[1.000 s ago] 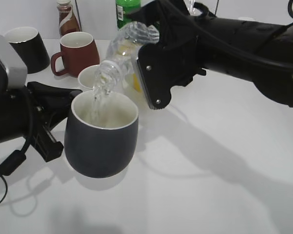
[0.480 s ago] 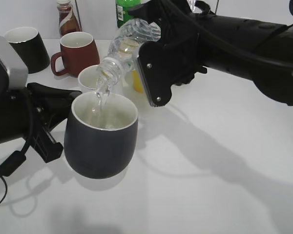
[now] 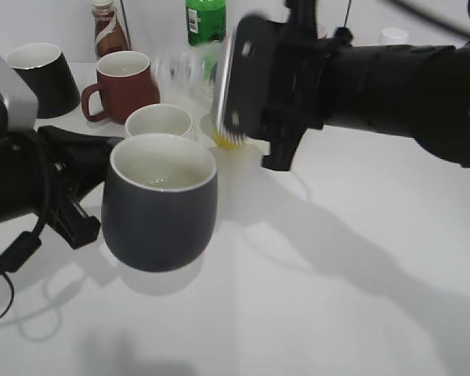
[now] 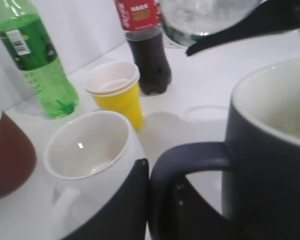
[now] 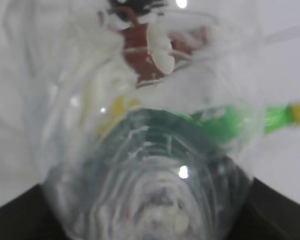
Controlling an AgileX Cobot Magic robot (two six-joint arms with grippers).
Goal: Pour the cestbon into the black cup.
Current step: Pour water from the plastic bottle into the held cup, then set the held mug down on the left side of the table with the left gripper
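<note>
The black cup (image 3: 160, 207), dark grey with a white inside, is held low over the white table at the front left. My left gripper (image 3: 88, 192) is shut on its loop handle (image 4: 190, 155), seen close in the left wrist view with one black jaw (image 4: 135, 200) against it. My right gripper (image 3: 233, 86) is shut on the cestbon (image 3: 184, 72), a clear bottle blurred by motion behind and above the cup, no water falling from it. The bottle fills the right wrist view (image 5: 150, 150) and its body shows at the top of the left wrist view (image 4: 205, 20).
Behind the cup stand a white mug (image 3: 160, 121), a reddish-brown mug (image 3: 125, 82), a glossy black mug (image 3: 43, 74), a cola bottle (image 3: 108, 27), a green bottle (image 3: 205, 19) and stacked yellow and white cups (image 4: 117, 92). The table's right half is bare white.
The bottle was tipped over the cup with water streaming in. Now my right gripper has rotated and swung the bottle up and back, and the stream has stopped. The cup stays held.
</note>
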